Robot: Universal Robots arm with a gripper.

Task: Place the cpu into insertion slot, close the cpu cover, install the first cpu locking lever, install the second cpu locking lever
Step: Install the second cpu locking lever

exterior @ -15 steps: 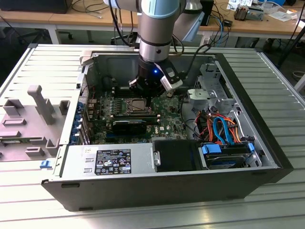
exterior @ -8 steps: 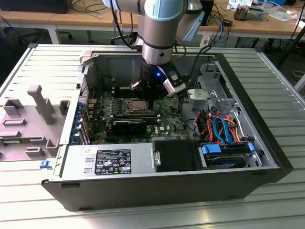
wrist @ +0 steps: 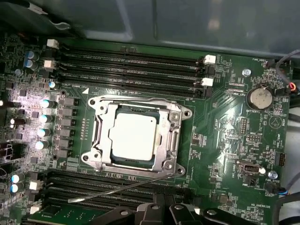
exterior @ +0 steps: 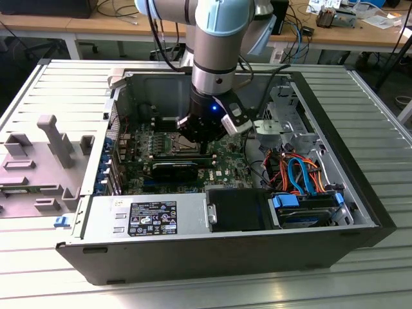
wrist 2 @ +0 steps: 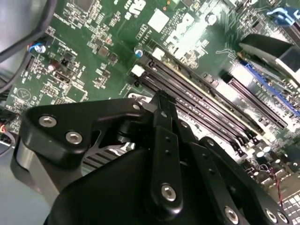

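In the first wrist view the cpu lies flat in the socket on the green motherboard. The cpu cover is folded down around it, its window framing the silver top. A thin silver locking lever stands loose, slanting across the memory slots beside the socket. My gripper is shut with nothing in it, a little way from that lever on the memory-slot side. In the exterior view the gripper hangs inside the open computer case over the socket. The second wrist view shows the gripper low above the board.
Black memory slots run along both sides of the socket. A coin battery sits on the board. The case holds a power supply and blue and orange cables. A grey fixture stands at the exterior view's left.
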